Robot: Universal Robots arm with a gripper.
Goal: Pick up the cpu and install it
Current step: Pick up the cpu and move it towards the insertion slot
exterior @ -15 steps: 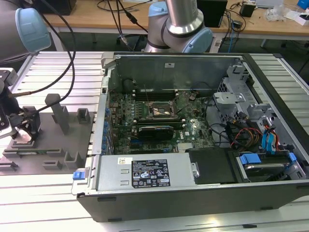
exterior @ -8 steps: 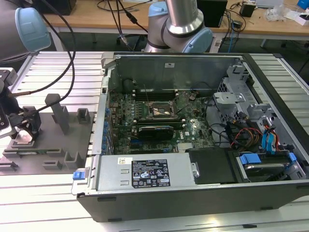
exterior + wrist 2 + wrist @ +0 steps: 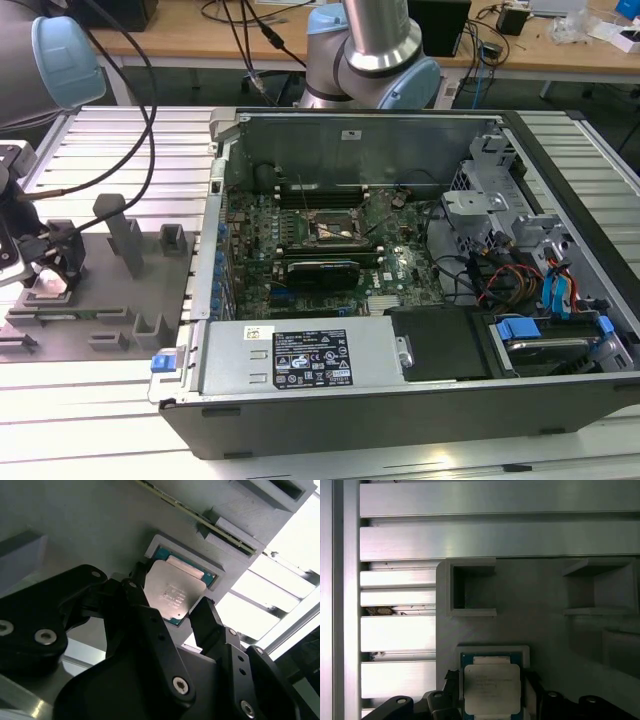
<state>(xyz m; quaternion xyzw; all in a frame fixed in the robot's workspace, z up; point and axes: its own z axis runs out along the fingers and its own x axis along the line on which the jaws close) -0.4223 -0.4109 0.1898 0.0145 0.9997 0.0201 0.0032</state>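
Roughly level, top upward, the cpu (image 3: 171, 595) sits in the holder below the open gripper (image 3: 173, 605).

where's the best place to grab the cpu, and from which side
Take the cpu by two opposite side edges, coming down from above. It is thin and flat, lying metal top up in a shallow pocket of the grey holder, so its underside is covered and only the edges likely offer a hold.
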